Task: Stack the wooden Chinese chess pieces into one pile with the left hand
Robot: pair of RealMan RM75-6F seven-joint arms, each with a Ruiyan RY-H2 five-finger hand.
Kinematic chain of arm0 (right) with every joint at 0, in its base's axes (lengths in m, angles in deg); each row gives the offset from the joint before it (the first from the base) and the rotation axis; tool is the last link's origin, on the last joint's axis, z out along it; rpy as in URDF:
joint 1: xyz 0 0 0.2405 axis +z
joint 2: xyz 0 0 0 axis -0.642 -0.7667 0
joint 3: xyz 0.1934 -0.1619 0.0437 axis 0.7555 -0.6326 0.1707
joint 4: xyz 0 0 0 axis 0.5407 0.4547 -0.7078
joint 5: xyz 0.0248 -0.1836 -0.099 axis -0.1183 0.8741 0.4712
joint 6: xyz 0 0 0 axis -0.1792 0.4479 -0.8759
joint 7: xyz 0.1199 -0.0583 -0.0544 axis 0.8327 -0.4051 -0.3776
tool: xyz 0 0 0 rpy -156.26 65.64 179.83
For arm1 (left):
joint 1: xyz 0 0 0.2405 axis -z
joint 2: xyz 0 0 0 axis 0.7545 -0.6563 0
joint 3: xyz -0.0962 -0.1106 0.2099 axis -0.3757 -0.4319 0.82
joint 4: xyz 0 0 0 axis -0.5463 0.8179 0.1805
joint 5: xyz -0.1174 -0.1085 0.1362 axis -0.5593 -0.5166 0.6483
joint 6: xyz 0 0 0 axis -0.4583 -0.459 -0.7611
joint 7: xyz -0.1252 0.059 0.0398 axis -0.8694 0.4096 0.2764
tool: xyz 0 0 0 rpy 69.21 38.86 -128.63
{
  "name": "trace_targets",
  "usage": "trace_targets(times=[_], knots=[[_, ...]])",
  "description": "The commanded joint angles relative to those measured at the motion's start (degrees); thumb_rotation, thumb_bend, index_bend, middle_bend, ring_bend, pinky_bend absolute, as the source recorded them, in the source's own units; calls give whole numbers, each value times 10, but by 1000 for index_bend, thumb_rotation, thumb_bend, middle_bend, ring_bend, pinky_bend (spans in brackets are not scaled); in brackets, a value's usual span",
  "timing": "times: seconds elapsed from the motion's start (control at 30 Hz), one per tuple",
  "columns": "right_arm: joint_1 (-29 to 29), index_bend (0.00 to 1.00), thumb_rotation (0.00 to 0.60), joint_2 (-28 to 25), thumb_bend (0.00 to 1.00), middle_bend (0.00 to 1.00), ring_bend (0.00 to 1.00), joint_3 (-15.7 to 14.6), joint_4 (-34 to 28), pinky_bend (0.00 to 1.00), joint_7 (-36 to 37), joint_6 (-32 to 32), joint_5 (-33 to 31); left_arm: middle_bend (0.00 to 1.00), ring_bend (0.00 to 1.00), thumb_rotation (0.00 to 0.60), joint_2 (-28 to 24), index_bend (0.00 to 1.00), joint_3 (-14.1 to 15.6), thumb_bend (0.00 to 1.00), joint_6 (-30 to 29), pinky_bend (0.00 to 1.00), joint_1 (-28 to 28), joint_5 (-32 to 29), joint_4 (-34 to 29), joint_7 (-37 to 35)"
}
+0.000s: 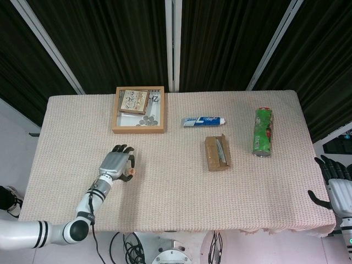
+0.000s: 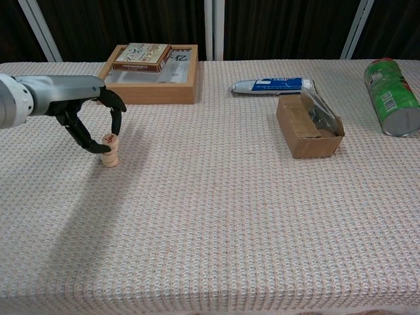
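left hand (image 2: 92, 115) curled over chess piece stack (image 2: 109, 150) left of desk's (image 2: 216, 216) centre, fingertips pinching top piece (image 2: 109, 139), right hand (image 1: 335, 187) spread, holding nothing, off right edge

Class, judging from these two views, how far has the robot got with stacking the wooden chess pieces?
Done: a short pile of round wooden chess pieces stands upright on the woven tablecloth. In hand: the left hand pinches the top piece, seated on the pile. Left: letting go. No loose pieces show on the cloth.

Cloth-covered table (image 2: 216, 216) (chess pile (image 2: 109, 151), tray (image 2: 147, 92), toothpaste (image 2: 272, 84), box (image 2: 307, 128), can (image 2: 392, 97))
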Motion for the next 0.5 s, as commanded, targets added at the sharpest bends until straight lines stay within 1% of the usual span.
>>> trace_targets(times=[0.03,0.2,0.5], knots=[[0,0,600,0,224,0,0,0,1,0,1,0,1,117,0,600,5,491,3,258,-2,0,4,-3,6,-2],[-2,0,600,-1,224,0,0,0,4,0,6,2,0,117,0,600,6,490,10,258,-12,0,8,-5,9,2],[-2,0,600,-2,224,0,0,0,4,0,6,1,-2,118,0,600,3,483,18,258,-12,0,14,-15,10,-3]])
